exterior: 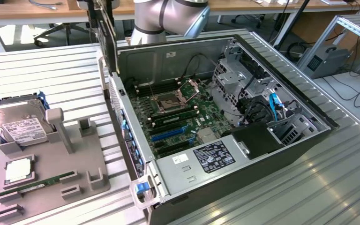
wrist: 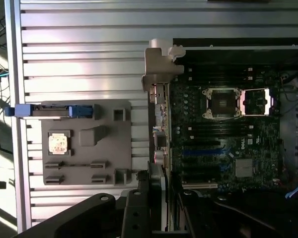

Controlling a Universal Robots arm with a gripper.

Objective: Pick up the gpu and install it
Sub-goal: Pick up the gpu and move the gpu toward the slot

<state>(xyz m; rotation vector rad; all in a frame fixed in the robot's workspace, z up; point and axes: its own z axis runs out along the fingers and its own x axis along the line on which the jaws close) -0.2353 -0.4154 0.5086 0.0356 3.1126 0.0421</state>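
While the pincer (wrist: 159,201) is clamped on the gpu (exterior: 107,42), the card hangs edge-on over the rear wall of the open computer case (exterior: 243,187), above the motherboard (exterior: 196,112) and its empty blue slots (exterior: 167,133). Just beside the case on the desk (exterior: 48,70) sits a grey holder tray (exterior: 48,164) carrying a RAM stick (exterior: 37,183), a CPU (exterior: 18,169) and a hard drive (exterior: 17,124) standing on edge.

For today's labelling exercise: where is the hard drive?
At the exterior view's left, the hard drive stands at one end of the grey tray, next to the CPU chip, outside the computer case.
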